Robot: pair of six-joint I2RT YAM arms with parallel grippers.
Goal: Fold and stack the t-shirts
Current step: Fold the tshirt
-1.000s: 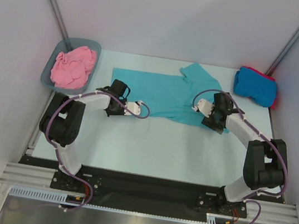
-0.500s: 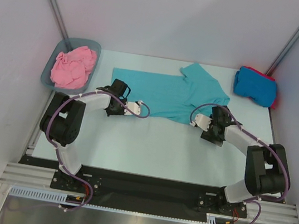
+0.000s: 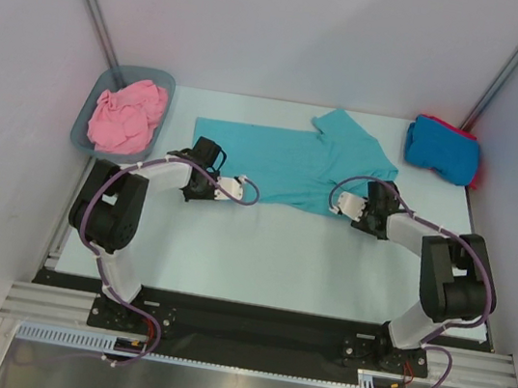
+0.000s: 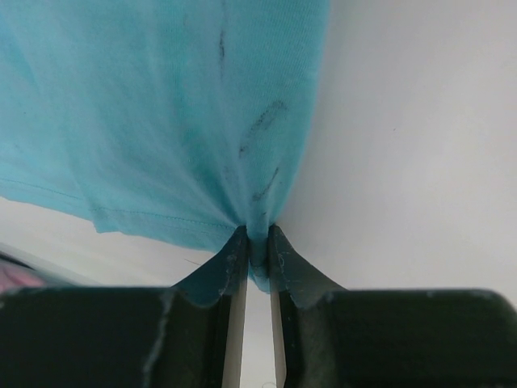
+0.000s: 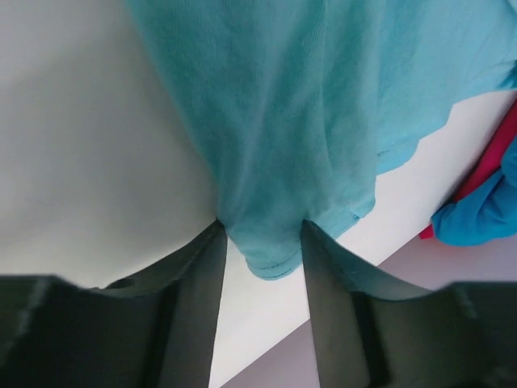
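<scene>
Teal shirt (image 3: 288, 159) lies flat, long side running left to right, with one arm at each near corner.
From above: left gripper (image 3: 233, 187) is at its near-left hem and right gripper (image 3: 344, 204) at its near-right. The pink shirt (image 3: 126, 116) in the tub (image 3: 160, 75) is far left of it, the blue shirt (image 3: 441, 148) far right. Left wrist: the jaws pinch the hem tight. Right wrist: the jaws are half wide with a fold between them, not squeezed.

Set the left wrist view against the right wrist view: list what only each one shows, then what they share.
Only the left wrist: the left gripper pinched shut on the hem of the teal t-shirt. Only the right wrist: the right gripper, jaws apart, straddling a fold of that shirt, plus the bright blue t-shirt and the red t-shirt at the right edge. Both: the teal t-shirt and the pale table.
</scene>
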